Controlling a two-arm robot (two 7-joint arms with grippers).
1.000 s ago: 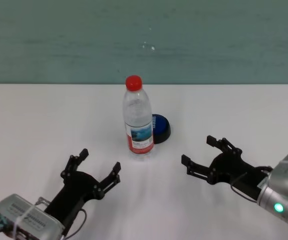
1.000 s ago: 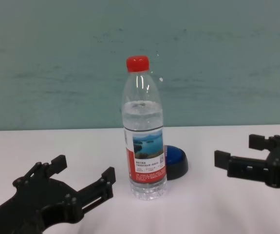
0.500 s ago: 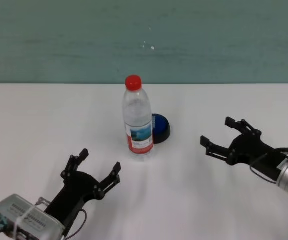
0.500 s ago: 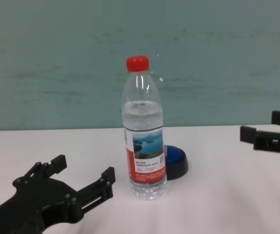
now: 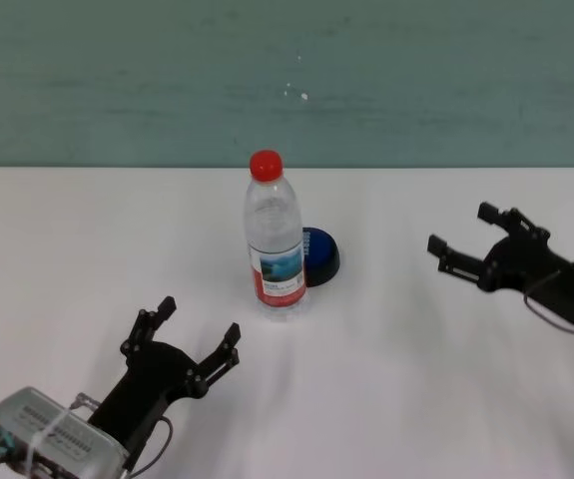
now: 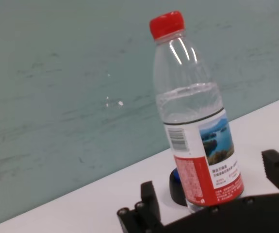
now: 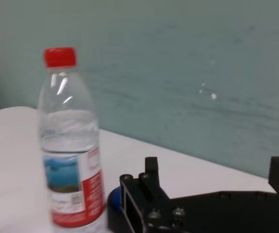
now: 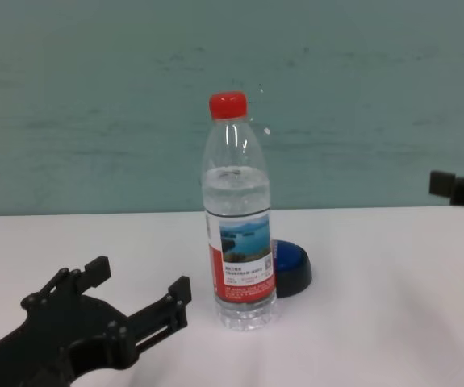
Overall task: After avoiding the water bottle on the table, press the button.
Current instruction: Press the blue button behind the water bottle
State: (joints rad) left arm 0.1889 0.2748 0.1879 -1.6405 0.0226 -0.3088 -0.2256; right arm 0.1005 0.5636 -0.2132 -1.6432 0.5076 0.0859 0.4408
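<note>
The water bottle (image 5: 275,239), clear with a red cap and a red-and-white label, stands upright mid-table. The blue button (image 5: 319,255) sits just behind it to the right, partly hidden by the bottle. My right gripper (image 5: 461,228) is open and empty, raised above the table (image 5: 87,230) well to the right of the bottle and button. In the chest view it shows at the right edge (image 8: 460,176). In the right wrist view the bottle (image 7: 71,145) and button (image 7: 113,201) lie to the left, beside its left finger. My left gripper (image 5: 200,317) is open and empty, low, in front-left of the bottle.
A teal wall (image 5: 287,80) rises behind the table's far edge. Bare white tabletop lies between the right gripper and the button, and around the left gripper.
My right gripper has moved to the right and upward, away from the bottle, still open. The left arm, the bottle and the button have not moved.
</note>
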